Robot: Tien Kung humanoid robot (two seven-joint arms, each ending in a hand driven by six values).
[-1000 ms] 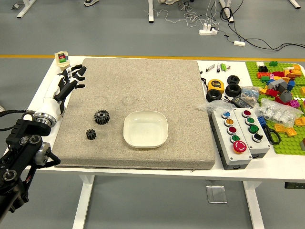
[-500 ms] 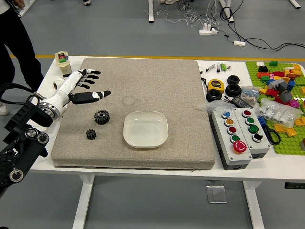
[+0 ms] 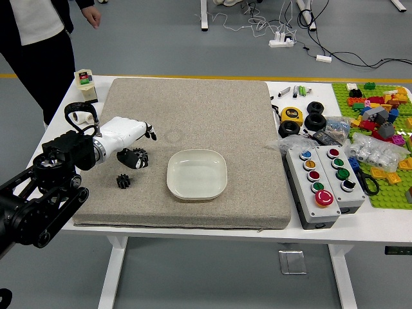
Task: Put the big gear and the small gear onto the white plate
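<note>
Left hand hovers loosely open and empty, thumb at the big gear, probably to line up a grasp, with the small gear nearer the robot, both gears left of the white plate, seemingly for 2 short carries, while 1 person's lowered hand hangs beyond the desk.

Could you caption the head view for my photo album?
The robot's left hand at the big gear, beside the small gear and the empty white plate.
</note>
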